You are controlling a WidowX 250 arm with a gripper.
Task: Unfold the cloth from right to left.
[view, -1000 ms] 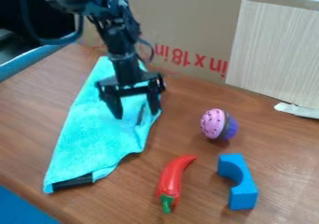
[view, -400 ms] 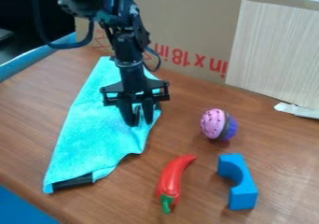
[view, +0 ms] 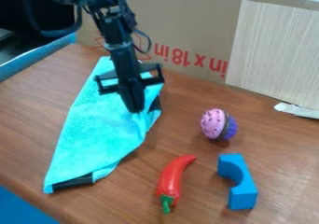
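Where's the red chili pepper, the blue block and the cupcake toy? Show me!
red chili pepper point(view: 170, 178): camera view, middle of its red body
blue block point(view: 244, 193): camera view, its wider near end
cupcake toy point(view: 213, 123): camera view, its pink top

Upside-down red "in x 18 in" point(view: 179, 56), on cardboard point(view: 181, 20)

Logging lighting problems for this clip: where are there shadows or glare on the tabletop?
Camera view: soft shadows under the pink and purple toy and by the blue block; mild pale sheen on the table at the right, no harsh glare.
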